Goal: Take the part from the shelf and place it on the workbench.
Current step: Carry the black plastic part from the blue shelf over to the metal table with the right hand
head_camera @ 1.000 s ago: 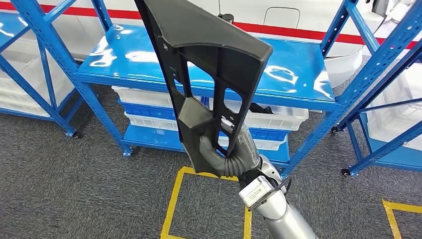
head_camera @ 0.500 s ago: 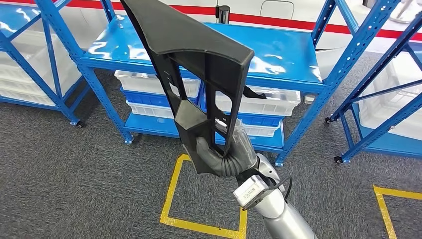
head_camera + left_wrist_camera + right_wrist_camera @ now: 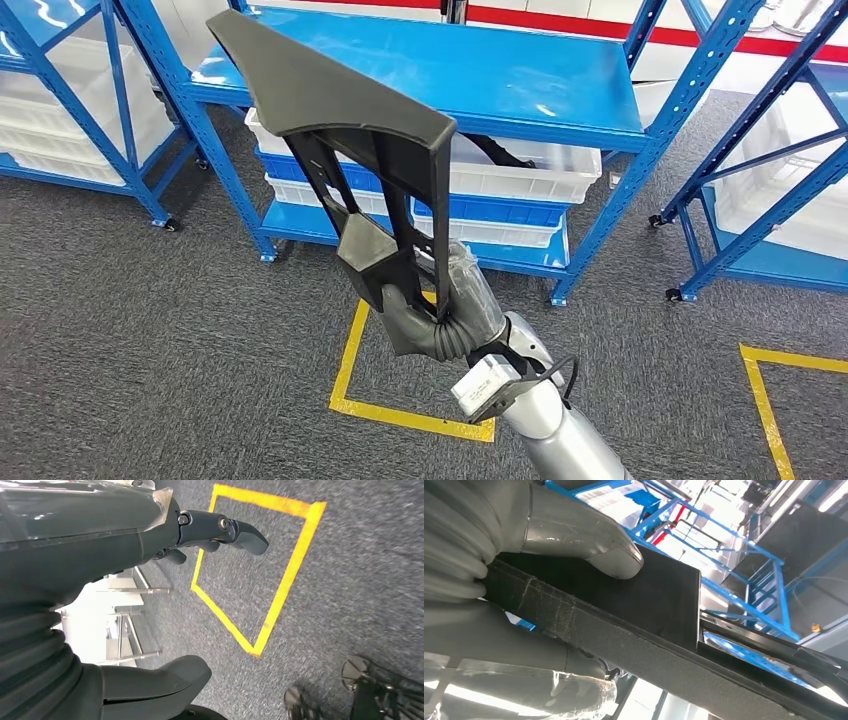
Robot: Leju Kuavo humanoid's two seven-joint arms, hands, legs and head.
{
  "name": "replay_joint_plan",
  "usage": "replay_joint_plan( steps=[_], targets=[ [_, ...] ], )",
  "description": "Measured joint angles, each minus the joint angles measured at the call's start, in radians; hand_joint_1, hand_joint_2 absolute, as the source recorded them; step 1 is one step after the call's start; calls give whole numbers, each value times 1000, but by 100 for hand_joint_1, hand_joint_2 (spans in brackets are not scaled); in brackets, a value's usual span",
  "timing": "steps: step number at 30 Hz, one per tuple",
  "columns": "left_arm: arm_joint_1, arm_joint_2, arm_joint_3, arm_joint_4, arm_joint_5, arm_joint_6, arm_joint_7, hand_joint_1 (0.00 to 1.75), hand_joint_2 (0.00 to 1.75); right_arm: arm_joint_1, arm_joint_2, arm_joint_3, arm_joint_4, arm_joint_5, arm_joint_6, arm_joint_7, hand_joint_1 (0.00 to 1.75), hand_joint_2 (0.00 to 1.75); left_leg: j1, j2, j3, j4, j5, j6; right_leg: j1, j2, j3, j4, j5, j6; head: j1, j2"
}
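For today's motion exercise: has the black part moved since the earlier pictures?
Yes. The black part, in the right robot hand, has backed away from the blue shelf; the camera moved too.

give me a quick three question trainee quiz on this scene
1. True or false: the right hand grips the black part.
2. Multiple choice: what marks the carpet below the held part? A) yellow tape square B) a white arrow C) a red circle
3. Short answer: what sits under the top surface of the blue shelf behind the part?

Key
1. True; the thumb presses on the part's flat face.
2. A
3. Stacked white and blue bins.
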State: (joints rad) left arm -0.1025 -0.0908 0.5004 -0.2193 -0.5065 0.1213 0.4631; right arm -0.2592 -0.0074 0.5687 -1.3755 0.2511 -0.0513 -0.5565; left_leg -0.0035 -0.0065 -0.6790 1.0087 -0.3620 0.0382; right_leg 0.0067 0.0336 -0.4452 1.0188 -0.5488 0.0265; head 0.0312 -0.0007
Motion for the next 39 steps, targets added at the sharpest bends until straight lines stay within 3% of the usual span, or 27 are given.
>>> replay_joint_plan(
  steps=[1, 3, 4, 5, 7, 9, 10, 11, 13, 15, 18, 19, 21, 23, 24, 25, 28, 31, 33, 34, 36, 37, 39],
  targets=[
    [0, -1, 0, 0, -1, 0, 0, 0, 175, -2, 1, 1, 2, 1, 0, 0, 175, 175, -2, -3, -3, -2, 11, -5, 2, 2, 27, -43, -14, -7, 0, 0],
    [2, 0, 1, 0, -4, 0, 0, 0, 175, -3, 3, 2, 7, 2, -1, -1, 175, 175, 1, -10, -7, -6, 26, -15, -2, -9, 25, -60, -12, -17, 0, 0],
    [4, 1, 1, 0, -6, 1, 0, 0, 175, -3, 4, 3, 10, 2, -1, -1, 175, 175, 3, -12, -13, 6, 12, -21, -6, -16, 23, -61, -4, -25, 0, 0],
    [5, 1, 2, 0, -7, 2, 0, 0, 175, -3, 6, 4, 12, 3, -1, -1, 175, 175, 6, -11, -24, 34, -17, -26, -10, -24, 19, -63, 4, -32, -1, 0],
    [6, 2, 5, 0, -8, 7, 0, 0, 175, -3, 9, 5, 17, 4, -2, -2, 175, 175, 12, -6, -61, 147, -104, -38, -11, -39, 9, -63, 16, -40, -3, 0],
    [8, 2, 7, 0, -8, 11, 0, 0, 175, 0, 10, 7, 24, 6, -2, -4, 175, 175, 17, -3, -89, 256, -149, -49, -10, -54, -3, -61, 24, -39, -3, 0],
    [10, 3, 8, 0, -8, 13, 0, 0, 175, 2, 10, 7, 27, 6, -2, -5, 175, 175, 21, 1, -81, 267, -144, -53, -10, -62, -6, -61, 27, -38, -3, 0],
    [12, 3, 9, 0, -8, 14, 0, 0, 175, 4, 10, 8, 30, 6, -3, -6, 175, 175, 24, 6, -53, 239, -125, -56, -11, -70, -7, -59, 28, -36, -3, 0],
    [13, 4, 9, 0, -8, 16, 0, 0, 175, 5, 11, 9, 34, 6, -3, -9, 175, 175, 27, 36, 38, 112, -88, -61, -11, -82, -10, -54, 27, -30, -4, 0],
    [13, 4, 9, 0, -7, 18, 0, 0, 175, 4, 11, 10, 37, 6, -4, -14, 175, 175, 21, 61, 87, 30, -78, -53, -4, -93, -15, -47, 24, -21, -4, 0],
    [14, 4, 10, 0, -7, 23, -1, 0, 175, 4, 12, 11, 40, 6, -7, -20, 175, 175, 14, 46, 81, 15, -82, -26, 1, -107, -19, -40, 20, -6, -4, 0],
    [14, 4, 10, 0, -7, 23, 0, 0, 175, 4, 12, 12, 40, 5, -8, -22, 175, 175, 15, 39, 79, 11, -80, -17, -1, -100, -28, -28, 11, -2, -4, 0],
    [13, 4, 11, 0, -7, 23, -1, 0, 175, 6, 10, 13, 41, 3, -9, -26, 175, 175, 16, 25, 76, 5, -73, 0, -5, -69, -71, 55, -31, -3, -3, 0],
    [12, 4, 13, 0, -7, 23, -1, 0, 175, 11, 6, 15, 45, 2, -10, -31, 175, 175, 14, 9, 69, 5, -69, 9, -7, -45, -144, 200, -83, -7, -3, 0],
    [12, 4, 14, 0, -7, 23, -1, 0, 175, 16, 4, 16, 48, 2, -10, -32, 175, 175, 14, 0, 66, 6, -67, 11, -8, -41, -174, 253, -96, -5, -3, 0],
    [13, 4, 15, 0, -7, 23, -1, 0, 175, 19, 3, 16, 50, 2, -10, -33, 175, 175, 13, -10, 64, 6, -65, 12, -8, -39, -186, 269, -92, 1, -3, 0],
    [14, 4, 17, 0, -7, 23, -1, 0, 175, 23, 1, 19, 52, 2, -11, -34, 175, 175, 13, -28, 64, 6, -62, 11, -10, -37, -165, 209, -50, 16, -3, 0],
    [14, 4, 17, 0, -7, 23, -1, 0, 175, 23, 1, 19, 52, 2, -11, -34, 175, 175, 13, -31, 64, 6, -61, 10, -11, -36, -154, 184, -38, 19, -3, 0],
    [14, 4, 18, 0, -7, 23, -1, 0, 175, 23, 1, 20, 52, 2, -11, -35, 175, 175, 13, -39, 64, 6, -59, 7, -13, -19, -117, 101, -4, 22, -3, 0],
    [14, 3, 19, 0, -7, 23, -1, 0, 175, 23, 1, 21, 52, 2, -11, -35, 175, 175, 12, -49, 61, 6, -55, -1, -12, -10, -96, 52, 16, 18, -3, 0],
    [16, 3, 20, 0, -7, 23, -1, 0, 175, 22, 3, 23, 52, 2, -11, -36, 175, 175, 12, -59, 47, 13, -52, -20, -17, -1, -68, -22, 52, -3, -4, 0],
    [17, 3, 20, 0, -7, 23, -1, 0, 175, 22, 5, 24, 52, 2, -11, -36, 175, 175, 12, -52, 35, 33, -65, -29, -17, -11, -68, -27, 59, -15, -5, 0],
    [17, 3, 20, 0, -7, 23, -1, 0, 175, 23, 7, 24, 52, 2, -13, -36, 175, 175, 13, -20, -10, 134, -127, -39, -18, -28, -70, -29, 64, -23, -7, 0]
  ],
)
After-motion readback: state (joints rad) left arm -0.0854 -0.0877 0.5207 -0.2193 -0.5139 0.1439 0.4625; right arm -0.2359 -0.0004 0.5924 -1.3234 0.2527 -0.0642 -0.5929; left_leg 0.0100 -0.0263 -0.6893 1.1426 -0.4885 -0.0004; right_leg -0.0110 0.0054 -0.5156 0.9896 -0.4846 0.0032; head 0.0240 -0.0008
